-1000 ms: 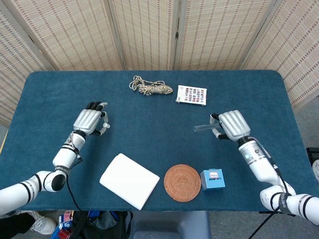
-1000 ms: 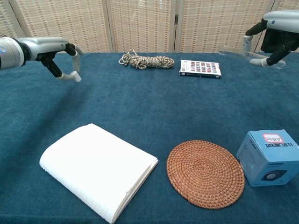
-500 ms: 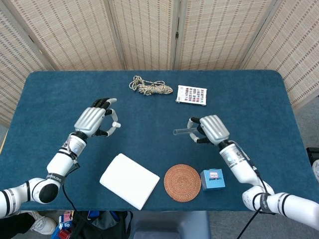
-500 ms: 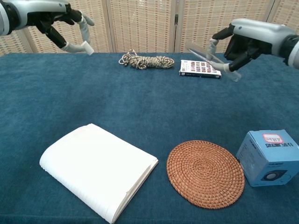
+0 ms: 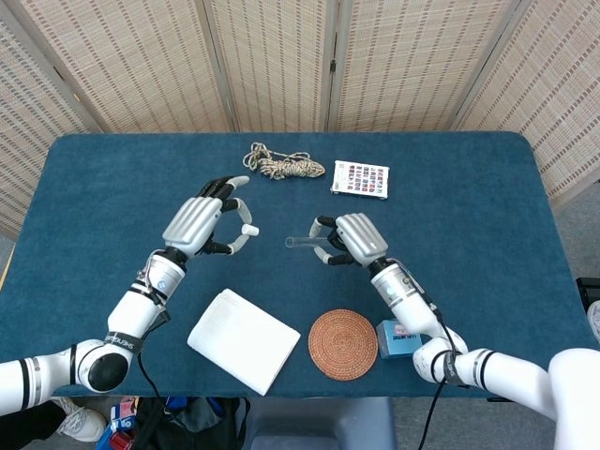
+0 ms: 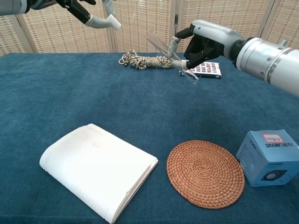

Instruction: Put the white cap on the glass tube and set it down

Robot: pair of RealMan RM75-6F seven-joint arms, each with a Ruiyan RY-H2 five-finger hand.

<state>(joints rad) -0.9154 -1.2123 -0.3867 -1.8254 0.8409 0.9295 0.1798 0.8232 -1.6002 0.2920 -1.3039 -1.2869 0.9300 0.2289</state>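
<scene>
My right hand holds a clear glass tube raised above the table, its open end pointing toward my left hand. My left hand pinches a small white cap at its fingertips, also raised. In the head view a short gap separates the cap from the tube's end. Both hands hover over the middle of the blue table.
A coiled rope and a patterned card lie at the back. Near the front edge are a white notebook, a round woven coaster and a small blue box.
Both hands have moved inward toward each other and the left has risen. The tube has travelled left with my right hand, the cap right with my left, closing most of the gap.
</scene>
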